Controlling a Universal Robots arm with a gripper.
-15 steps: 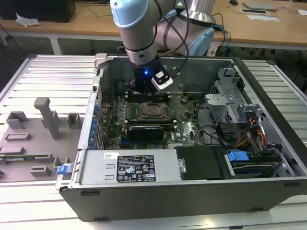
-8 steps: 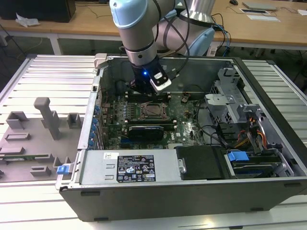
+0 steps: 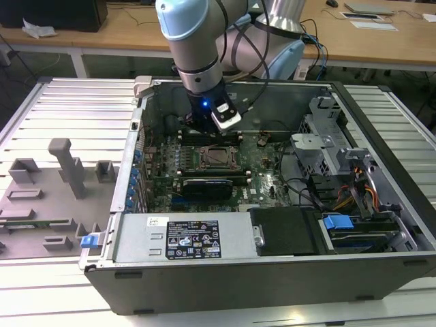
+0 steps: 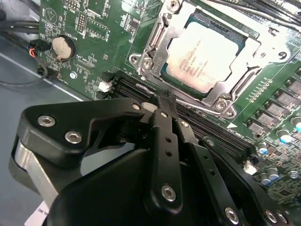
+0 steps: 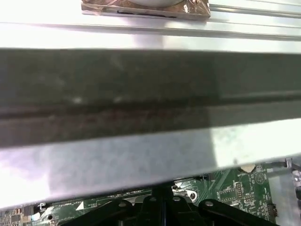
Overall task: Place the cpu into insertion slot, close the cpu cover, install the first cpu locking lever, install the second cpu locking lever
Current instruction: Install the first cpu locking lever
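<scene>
The cpu (image 4: 207,59) lies flat in the insertion slot (image 3: 216,158), its pale metal face up. The cpu cover (image 4: 155,44), a grey metal frame, lies down around it with the chip showing through its window. A thin wire locking lever (image 4: 202,104) runs along the socket edge nearest my gripper. My gripper (image 4: 162,100) is shut, and its black fingertips sit right at that edge, by the lever's end. Whether they touch the wire I cannot tell. In the exterior view the gripper (image 3: 206,128) hangs just behind the socket, inside the open computer case.
Long black memory slots (image 4: 197,125) run between the gripper and the socket. A coin battery (image 4: 62,47) and cables (image 4: 23,52) lie off to one side. The case wall (image 5: 150,94) is close to the wrist. Drive bays (image 3: 334,170) and a black cooler block (image 3: 208,185) stand nearby.
</scene>
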